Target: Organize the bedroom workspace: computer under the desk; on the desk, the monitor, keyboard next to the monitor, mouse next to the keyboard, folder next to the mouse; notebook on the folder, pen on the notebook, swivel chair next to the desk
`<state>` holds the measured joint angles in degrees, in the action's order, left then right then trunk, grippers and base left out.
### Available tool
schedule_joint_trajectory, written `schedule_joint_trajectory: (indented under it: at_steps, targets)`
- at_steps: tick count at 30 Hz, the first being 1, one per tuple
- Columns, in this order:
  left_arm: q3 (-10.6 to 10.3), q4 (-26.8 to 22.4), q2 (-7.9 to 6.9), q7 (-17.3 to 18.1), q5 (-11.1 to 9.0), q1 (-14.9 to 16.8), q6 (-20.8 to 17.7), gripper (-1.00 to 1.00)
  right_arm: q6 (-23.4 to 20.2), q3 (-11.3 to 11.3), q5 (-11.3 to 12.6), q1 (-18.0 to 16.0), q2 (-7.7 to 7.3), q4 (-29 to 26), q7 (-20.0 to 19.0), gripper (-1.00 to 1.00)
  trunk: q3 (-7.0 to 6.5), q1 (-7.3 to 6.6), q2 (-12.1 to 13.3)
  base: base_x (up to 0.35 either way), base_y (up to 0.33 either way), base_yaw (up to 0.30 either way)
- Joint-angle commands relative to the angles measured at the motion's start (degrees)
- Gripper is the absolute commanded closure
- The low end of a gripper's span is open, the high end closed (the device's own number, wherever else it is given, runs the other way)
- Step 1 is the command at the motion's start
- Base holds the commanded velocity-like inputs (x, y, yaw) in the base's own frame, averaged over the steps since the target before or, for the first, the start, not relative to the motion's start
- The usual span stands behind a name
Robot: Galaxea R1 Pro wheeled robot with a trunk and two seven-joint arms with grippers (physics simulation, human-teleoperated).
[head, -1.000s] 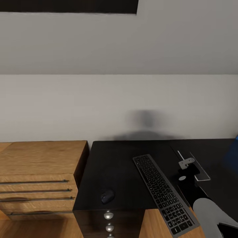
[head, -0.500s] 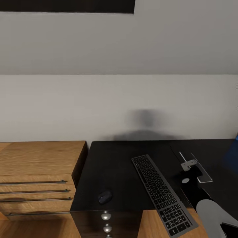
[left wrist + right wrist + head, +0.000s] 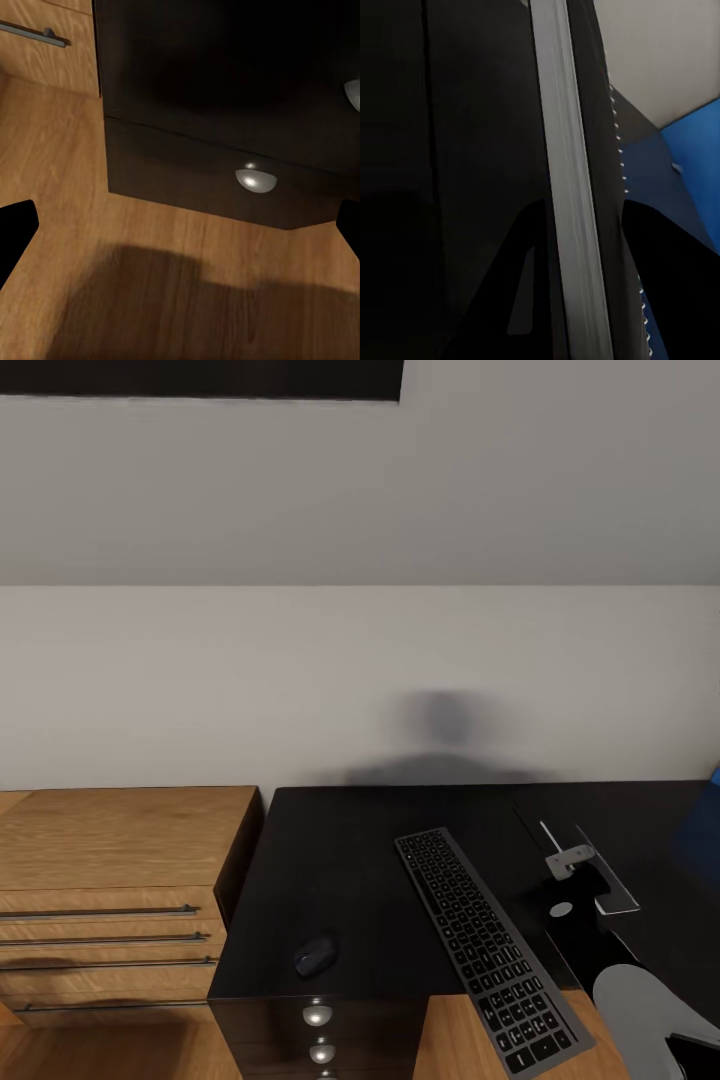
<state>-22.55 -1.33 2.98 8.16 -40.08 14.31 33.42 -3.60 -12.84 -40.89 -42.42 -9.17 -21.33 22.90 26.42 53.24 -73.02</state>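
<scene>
- The right gripper (image 3: 572,860) is clamped on the notebook (image 3: 612,888), above the right part of the desk (image 3: 350,850).
- In the right wrist view its fingers (image 3: 521,292) flank the notebook's pale page edge, and an upright blue surface stands just beyond.
- The keyboard (image 3: 482,950) lies slantwise to the left of that gripper, with its near end overhanging the desk's front edge.
- The mouse (image 3: 315,956) sits near the front left corner.
- The left gripper (image 3: 180,229) is spread wide, low before the drawer unit (image 3: 225,97) and its silver knob (image 3: 256,178).
</scene>
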Motion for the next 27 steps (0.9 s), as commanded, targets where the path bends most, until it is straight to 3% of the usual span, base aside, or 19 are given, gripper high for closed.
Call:
schedule_joint_trajectory:
  at_steps: [1, 27]
  targets:
    - [-0.19, 0.1, 0.01, 0.45, -0.62, 0.04, 0.15, -1.0, -0.36, -0.17, -0.59, -0.04, 0.03, -0.03, 0.01, 1.0, 0.06, 0.0, -0.04, 0.0, 0.0, 0.0]
    - [-0.14, 0.1, -0.16, 0.45, -0.62, 0.04, 0.16, -1.0, 0.41, -0.19, -0.51, -0.04, -0.14, 2.81, -0.01, 1.0, 0.06, 0.0, -0.04, 0.0, 0.0, 0.0]
